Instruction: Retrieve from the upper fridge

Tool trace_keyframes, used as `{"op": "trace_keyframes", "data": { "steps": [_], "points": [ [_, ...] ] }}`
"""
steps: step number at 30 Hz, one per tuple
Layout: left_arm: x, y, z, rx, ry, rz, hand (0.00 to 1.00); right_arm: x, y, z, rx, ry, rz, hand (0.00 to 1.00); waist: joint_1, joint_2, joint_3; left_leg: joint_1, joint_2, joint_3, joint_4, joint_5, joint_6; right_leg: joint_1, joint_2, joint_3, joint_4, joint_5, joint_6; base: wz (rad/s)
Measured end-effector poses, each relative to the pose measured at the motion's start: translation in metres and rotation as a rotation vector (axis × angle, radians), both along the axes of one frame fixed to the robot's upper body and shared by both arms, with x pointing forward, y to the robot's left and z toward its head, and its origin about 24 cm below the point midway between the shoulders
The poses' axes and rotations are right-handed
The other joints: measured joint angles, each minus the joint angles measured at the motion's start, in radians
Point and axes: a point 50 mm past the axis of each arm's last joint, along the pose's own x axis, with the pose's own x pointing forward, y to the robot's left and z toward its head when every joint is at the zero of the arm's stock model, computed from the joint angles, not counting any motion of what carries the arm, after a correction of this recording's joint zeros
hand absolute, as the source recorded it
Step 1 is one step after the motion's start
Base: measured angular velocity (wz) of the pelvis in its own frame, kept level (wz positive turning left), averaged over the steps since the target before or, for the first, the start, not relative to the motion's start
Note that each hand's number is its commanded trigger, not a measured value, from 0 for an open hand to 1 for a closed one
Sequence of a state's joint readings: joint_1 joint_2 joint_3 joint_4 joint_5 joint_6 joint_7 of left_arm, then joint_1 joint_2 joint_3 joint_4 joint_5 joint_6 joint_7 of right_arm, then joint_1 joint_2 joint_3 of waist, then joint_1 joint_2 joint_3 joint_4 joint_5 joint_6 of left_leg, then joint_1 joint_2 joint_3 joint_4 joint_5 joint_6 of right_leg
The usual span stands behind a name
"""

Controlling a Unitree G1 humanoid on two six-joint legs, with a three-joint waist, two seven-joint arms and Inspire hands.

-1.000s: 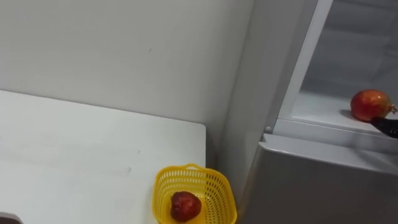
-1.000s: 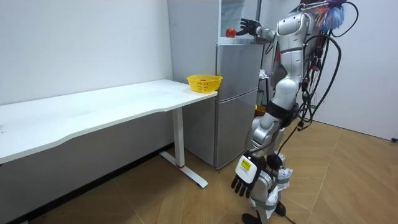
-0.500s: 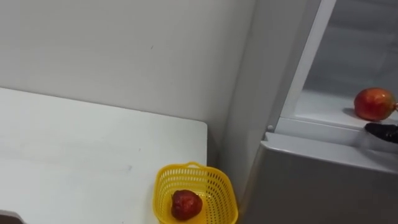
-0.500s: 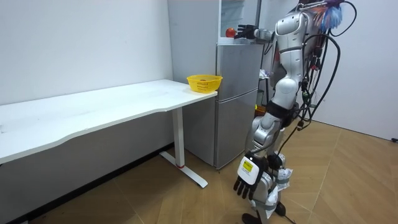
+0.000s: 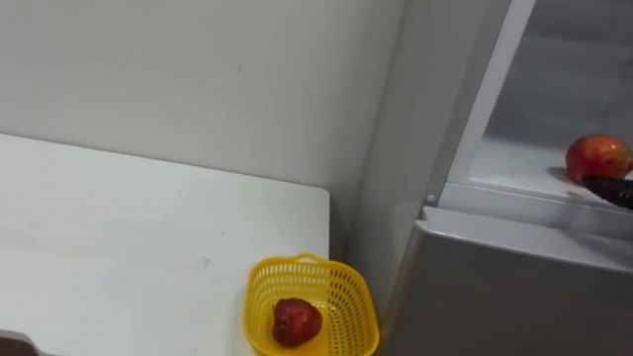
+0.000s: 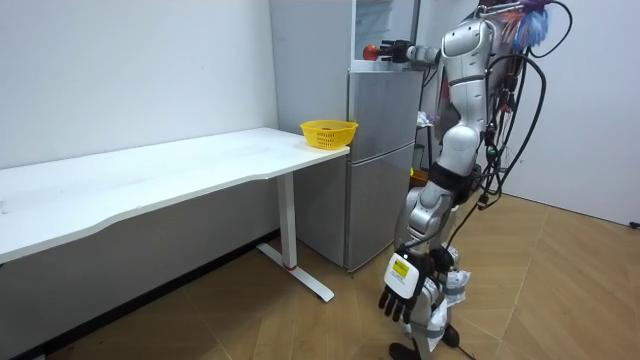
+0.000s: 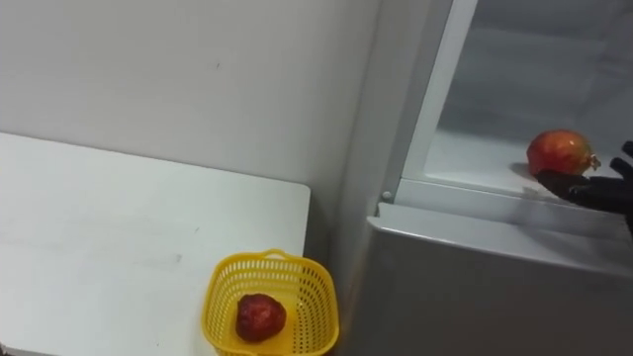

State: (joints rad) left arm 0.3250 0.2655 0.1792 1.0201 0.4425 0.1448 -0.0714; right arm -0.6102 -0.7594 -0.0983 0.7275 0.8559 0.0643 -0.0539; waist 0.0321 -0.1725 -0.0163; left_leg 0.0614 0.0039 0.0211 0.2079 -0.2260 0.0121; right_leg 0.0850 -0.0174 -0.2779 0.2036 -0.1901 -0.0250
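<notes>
Soft, even light lay over the scene, leaving the white rectangular tabletop (image 5: 148,247) bright and free of glare. The round red-orange fruit (image 5: 596,156) threw a small dark shadow leftward across the pale upper shelf (image 5: 509,163) of the grey fridge (image 5: 495,287). In the room view, shade gathered beneath the tabletop, and the wooden floor (image 6: 560,290) carried a faint sheen.

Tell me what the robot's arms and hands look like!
The right robot hand and left robot hand are black, with slim fingers. The right arm is silver-grey and rounded. The left one has a small yellow tag on its back.
</notes>
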Motion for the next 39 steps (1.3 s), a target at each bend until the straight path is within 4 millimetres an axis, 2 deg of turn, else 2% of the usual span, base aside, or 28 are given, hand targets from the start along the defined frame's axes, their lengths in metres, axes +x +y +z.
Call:
{"op": "trace_keyframes", "data": {
  "steps": [7,15,21,30,35,39],
  "points": [
    [0.002,0.001,0.001,0.006,-0.012,-0.003,0.0,0.005,0.003,0.013,0.042,-0.052,-0.011,0.0,0.0,0.005,0.0037,-0.003,-0.001,0.0,0.005,0.0,0.0,0.0,-0.001,0.0,-0.001,0.0,0.0,0.0],
    [0.003,0.002,0.001,0.009,-0.015,-0.003,0.0,0.005,0.002,0.013,0.01,-0.039,-0.01,0.0,0.003,0.009,0.0047,-0.006,0.0,0.001,0.007,0.0,0.0,-0.003,0.0,0.0,-0.001,0.0,0.0,0.0],
    [0.002,0.001,0.001,0.01,-0.009,-0.004,0.0,0.011,0.006,0.01,-0.081,0.027,0.01,0.0,0.003,0.017,0.0104,-0.003,0.0,-0.003,0.008,0.0,0.0,0.0,0.0,0.0,0.0,0.0,0.0,0.0],
    [-0.004,0.0,0.0,0.008,0.016,0.0,0.0,0.013,0.006,0.006,-0.121,0.073,0.023,0.0,0.005,0.001,-0.0003,-0.008,0.0,-0.007,0.013,0.0,0.0,-0.002,0.0,-0.002,0.001,0.0,0.0,0.01],
    [-0.005,0.001,0.0,0.008,0.023,0.001,0.0,0.024,0.016,0.023,-0.186,0.069,0.051,0.0,0.002,-0.002,-0.0017,-0.015,0.0,-0.009,0.016,0.0,0.0,-0.005,0.001,-0.004,0.0,0.001,-0.002,0.0],
    [-0.004,0.004,0.001,0.015,0.022,-0.003,0.0,0.025,0.017,0.027,-0.227,0.074,0.048,0.0,0.002,-0.007,-0.0027,-0.017,0.0,-0.021,0.019,0.0,0.0,-0.001,0.0,-0.022,0.0,0.001,-0.002,0.1]
  ]
}}
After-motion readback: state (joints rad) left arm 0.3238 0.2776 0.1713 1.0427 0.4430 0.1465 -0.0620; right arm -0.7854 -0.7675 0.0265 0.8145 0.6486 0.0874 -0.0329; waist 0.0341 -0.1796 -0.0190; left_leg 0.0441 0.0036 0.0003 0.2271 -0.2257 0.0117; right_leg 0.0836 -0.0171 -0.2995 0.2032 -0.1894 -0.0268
